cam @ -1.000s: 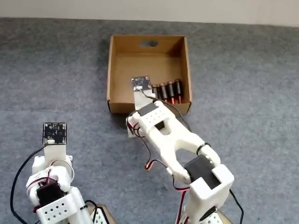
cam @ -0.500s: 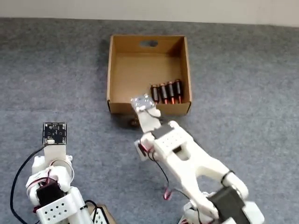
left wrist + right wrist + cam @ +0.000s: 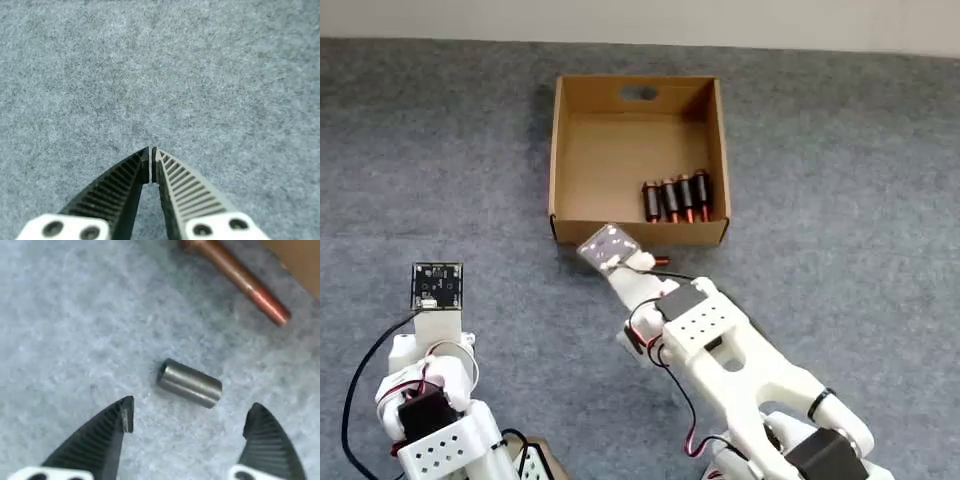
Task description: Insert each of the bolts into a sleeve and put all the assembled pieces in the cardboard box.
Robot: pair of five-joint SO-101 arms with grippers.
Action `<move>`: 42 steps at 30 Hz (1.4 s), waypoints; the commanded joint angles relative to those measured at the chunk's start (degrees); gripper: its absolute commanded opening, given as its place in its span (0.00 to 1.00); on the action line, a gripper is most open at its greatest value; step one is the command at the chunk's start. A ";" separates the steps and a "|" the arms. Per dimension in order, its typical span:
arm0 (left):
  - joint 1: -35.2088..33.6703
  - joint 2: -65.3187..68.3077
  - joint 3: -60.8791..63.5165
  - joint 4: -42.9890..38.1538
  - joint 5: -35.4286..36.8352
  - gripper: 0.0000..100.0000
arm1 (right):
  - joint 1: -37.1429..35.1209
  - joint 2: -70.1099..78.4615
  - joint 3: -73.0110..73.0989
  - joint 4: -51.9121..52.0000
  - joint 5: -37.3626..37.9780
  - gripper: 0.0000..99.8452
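From the high view, I am seeing four assembled pieces (image 3: 676, 199) lying side by side inside the cardboard box (image 3: 557, 150), while a loose bolt (image 3: 661, 261) is peeking out just outside its front wall. In the left wrist view, the left gripper (image 3: 150, 165) is sitting with fingers closed over the grey bench (image 3: 160, 60). In the right wrist view, the right gripper (image 3: 191, 414) is hanging open and empty just short of a dark sleeve (image 3: 190, 383), with the copper bolt lying apart beyond it. I am judging this pair is left to join and box.

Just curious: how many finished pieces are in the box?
4 pieces, side by side in the box's near right corner; none look hidden.
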 commanded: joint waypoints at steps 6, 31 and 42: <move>0.66 -0.40 0.92 0.26 -0.44 0.04 | 1.63 -1.01 -4.00 5.05 31.30 0.33; 0.66 -0.40 0.92 0.26 -0.44 0.04 | 5.23 13.05 -3.30 -6.64 31.12 0.26; 0.66 -0.40 0.92 0.26 -0.44 0.04 | 5.23 13.05 -11.12 -3.47 4.04 0.03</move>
